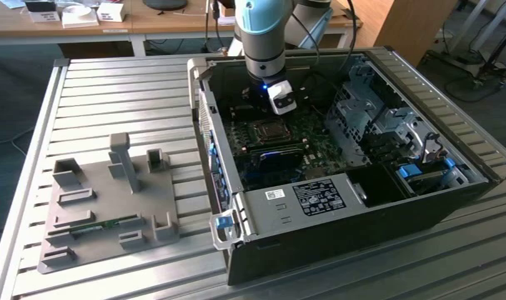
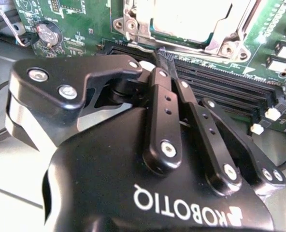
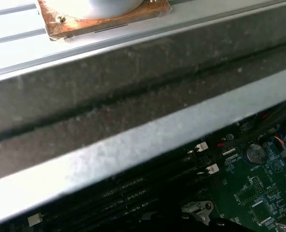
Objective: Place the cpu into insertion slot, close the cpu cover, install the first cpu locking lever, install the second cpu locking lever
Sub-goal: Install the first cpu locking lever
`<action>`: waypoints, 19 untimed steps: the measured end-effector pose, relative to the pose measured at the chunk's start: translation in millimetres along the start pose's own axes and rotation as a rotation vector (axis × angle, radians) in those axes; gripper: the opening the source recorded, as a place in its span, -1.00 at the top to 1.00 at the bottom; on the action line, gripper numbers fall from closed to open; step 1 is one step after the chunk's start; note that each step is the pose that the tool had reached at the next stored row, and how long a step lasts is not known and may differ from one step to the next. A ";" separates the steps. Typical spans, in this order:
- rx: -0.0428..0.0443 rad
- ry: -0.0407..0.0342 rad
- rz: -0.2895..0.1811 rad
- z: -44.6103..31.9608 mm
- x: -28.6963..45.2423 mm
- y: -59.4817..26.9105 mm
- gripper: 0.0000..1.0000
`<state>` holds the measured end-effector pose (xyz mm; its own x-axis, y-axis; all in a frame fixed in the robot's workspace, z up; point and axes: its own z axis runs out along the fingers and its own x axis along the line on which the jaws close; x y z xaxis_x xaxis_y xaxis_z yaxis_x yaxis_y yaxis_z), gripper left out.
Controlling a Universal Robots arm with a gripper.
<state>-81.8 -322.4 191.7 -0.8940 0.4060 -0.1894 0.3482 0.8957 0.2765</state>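
Just past the fingertips of the gripper (image 2: 161,54), the cpu (image 2: 191,19) can be seen already seated in its socket on the motherboard (image 2: 80,21), framed by the cpu cover (image 2: 220,41), which is laid flat around it. The black fingers (image 2: 162,111) are pressed together with nothing pinched between them, their tips poised right at the socket's near edge, over the dark memory slots (image 2: 230,87). From the exterior view, the gripper (image 1: 280,105) is found lowered inside the open computer case (image 1: 320,206), just above the cpu (image 1: 270,130).
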 end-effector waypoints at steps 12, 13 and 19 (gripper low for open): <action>0.0191 -0.0071 -0.006 1.0 0.2 -0.4 0.79; 0.0190 -0.0071 -0.006 1.2 0.3 -0.4 0.79; 0.0192 -0.0072 -0.006 2.1 0.9 0.6 0.79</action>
<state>-81.8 -321.1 189.7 -0.8940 0.4020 -0.1978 0.3484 0.9014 0.2572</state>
